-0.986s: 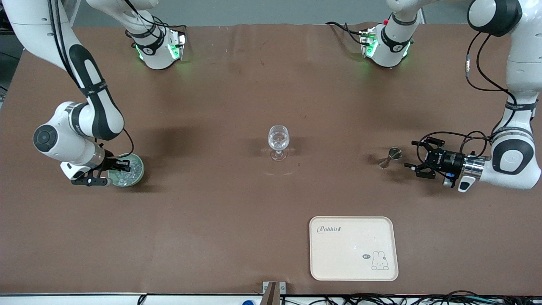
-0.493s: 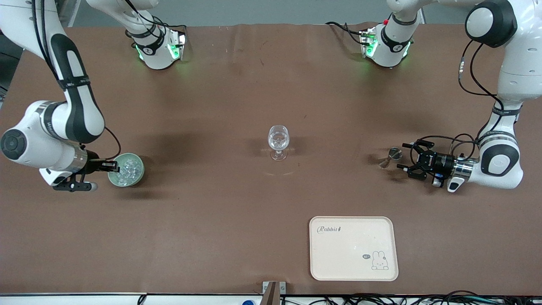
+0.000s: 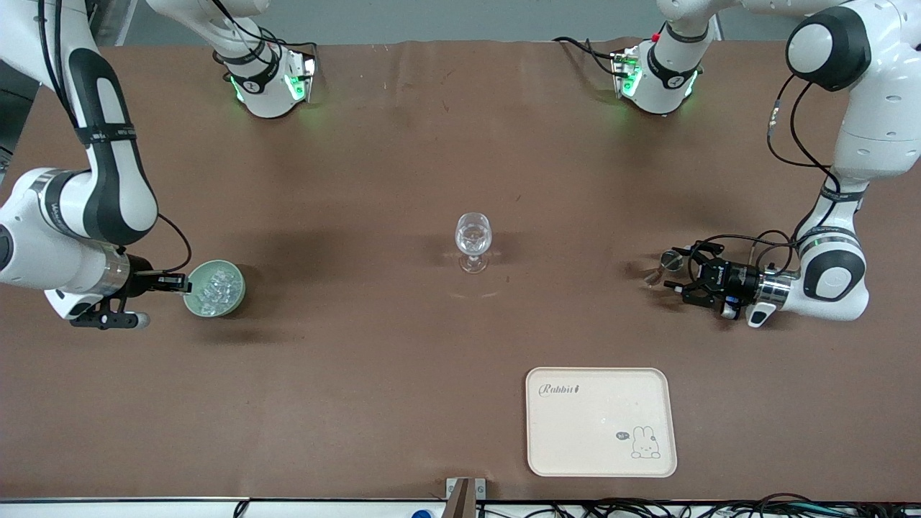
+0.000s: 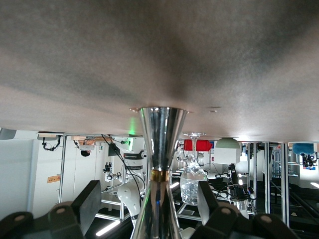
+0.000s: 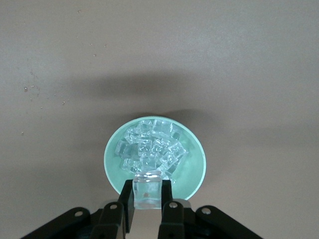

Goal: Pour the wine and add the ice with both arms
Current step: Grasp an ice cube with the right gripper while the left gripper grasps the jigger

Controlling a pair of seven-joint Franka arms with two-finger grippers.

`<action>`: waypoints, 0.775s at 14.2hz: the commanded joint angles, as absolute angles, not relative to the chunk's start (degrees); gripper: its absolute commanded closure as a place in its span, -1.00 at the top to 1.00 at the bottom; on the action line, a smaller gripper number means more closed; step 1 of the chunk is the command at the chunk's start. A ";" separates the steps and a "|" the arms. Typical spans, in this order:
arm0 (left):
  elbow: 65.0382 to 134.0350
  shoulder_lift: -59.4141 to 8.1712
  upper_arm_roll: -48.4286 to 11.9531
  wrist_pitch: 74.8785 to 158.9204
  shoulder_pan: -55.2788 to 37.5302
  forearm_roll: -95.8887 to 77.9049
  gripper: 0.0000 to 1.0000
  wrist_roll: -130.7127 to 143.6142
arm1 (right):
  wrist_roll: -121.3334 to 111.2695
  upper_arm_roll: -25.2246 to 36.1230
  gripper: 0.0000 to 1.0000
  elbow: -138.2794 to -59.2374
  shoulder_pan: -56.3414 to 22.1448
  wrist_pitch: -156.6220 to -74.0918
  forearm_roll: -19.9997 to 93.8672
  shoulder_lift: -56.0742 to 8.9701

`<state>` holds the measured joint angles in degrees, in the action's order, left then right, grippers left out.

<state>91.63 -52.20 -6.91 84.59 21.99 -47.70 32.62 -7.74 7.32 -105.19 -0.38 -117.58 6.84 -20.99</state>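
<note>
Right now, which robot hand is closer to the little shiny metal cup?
Left. The left gripper has its open fingers around the metal cup. The right gripper holds an ice cube over the green bowl.

The jigger [image 4: 158, 179] top is cut off by the frame edge.

Brown table [image 3: 403, 158], grey wall

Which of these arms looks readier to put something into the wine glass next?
Right, I'd guess. The right gripper is already shut on an ice cube above the green bowl. The left gripper is open around the jigger, not yet gripping. The wine glass stands between them.
</note>
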 commanded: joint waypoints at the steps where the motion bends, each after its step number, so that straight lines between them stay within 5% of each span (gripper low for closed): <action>1: 91.49 -52.91 -6.94 84.55 21.88 -48.95 0.57 31.47 | -7.65 6.94 -0.87 -105.03 0.18 -116.89 7.03 -20.48; 11: 91.41 -53.35 -7.12 86.13 21.27 -49.31 0.15 31.03 | -8.17 7.03 -0.86 -95.19 1.32 -109.07 6.51 -17.68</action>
